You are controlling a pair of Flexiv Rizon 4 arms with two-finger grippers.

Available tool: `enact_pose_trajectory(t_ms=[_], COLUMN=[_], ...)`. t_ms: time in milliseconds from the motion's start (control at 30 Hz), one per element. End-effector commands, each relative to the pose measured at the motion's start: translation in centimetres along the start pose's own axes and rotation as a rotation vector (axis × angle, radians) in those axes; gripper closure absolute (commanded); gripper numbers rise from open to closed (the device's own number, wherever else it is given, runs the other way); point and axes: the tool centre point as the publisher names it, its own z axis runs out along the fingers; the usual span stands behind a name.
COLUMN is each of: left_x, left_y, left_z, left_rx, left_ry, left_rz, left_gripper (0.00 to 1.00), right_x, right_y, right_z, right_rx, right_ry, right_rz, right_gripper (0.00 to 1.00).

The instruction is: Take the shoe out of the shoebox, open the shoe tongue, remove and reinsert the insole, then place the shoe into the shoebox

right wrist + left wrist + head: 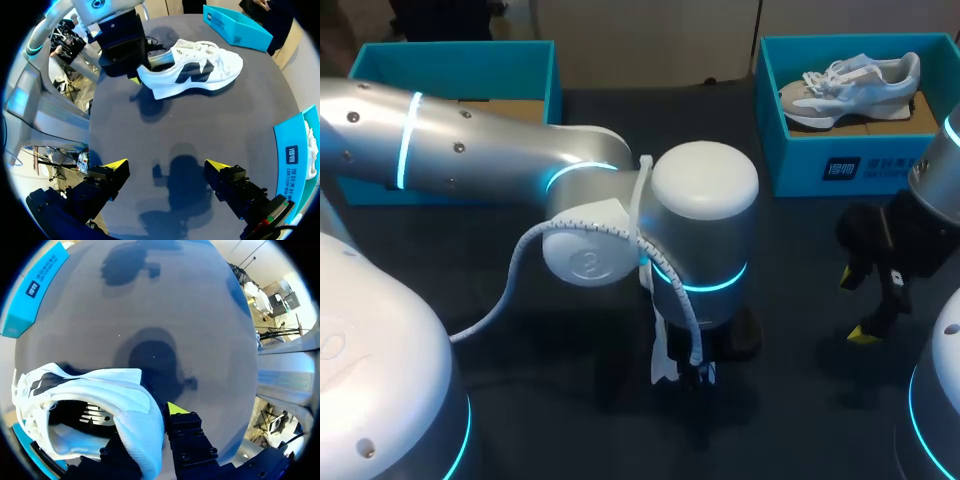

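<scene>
Near the middle of the dark grey table cloth [790,230], a shade toward 6 o'clock in the head view: a white shoe [195,70] with a black side mark, sole downward, mostly hidden there under the left arm [705,220]. Gripped at the heel by the left gripper [132,75], clenched on the heel wall, one finger inside the collar and the yellow-tipped other finger [175,408] outside. Toe pointing away from that gripper, toward the teal left box [450,65] at 10 o'clock, open-topped, brown card showing inside. At 2 o'clock, well apart from the white shoe, the teal right box [800,165], holding a second sneaker [850,88], grey and white, on its sole. At about 4 o'clock, the right gripper [856,306], above bare cloth, fingers released and spread wide with nothing between them, near the right box's wall in its own wrist view. On the cloth, a soft dark shadow under the right gripper and another beneath the shoe's heel. Impossible to tell whether the heel is lifted clear of the cloth.
</scene>
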Motion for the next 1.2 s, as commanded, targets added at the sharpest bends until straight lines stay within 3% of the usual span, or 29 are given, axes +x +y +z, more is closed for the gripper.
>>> enact_pose_trajectory(t_ms=[33,433,967,1200], left_x=[-0.5,-3.6,-7.0,-8.0], left_y=[1.1,3.2,7.3,9.1], left_z=[-2.4,-7.9,-18.6,-22.6], left_rx=[0.007,0.014,0.004,-0.005], left_ry=[0.002,0.026,0.072,0.034], left_rz=[0.021,0.076,0.129,0.105], left_gripper=[1.00,1.00,1.00,1.00], right_x=[0.0,0.0,0.0,0.0], right_y=[0.0,0.0,0.0,0.0], right_z=[0.1,0.1,0.1,0.1], right_rx=[0.001,0.001,0.001,0.001], right_ry=[-0.001,-0.001,-0.001,-0.001], right_rz=[-0.001,-0.001,-0.001,-0.001], right_gripper=[0.00,0.00,0.00,0.00])
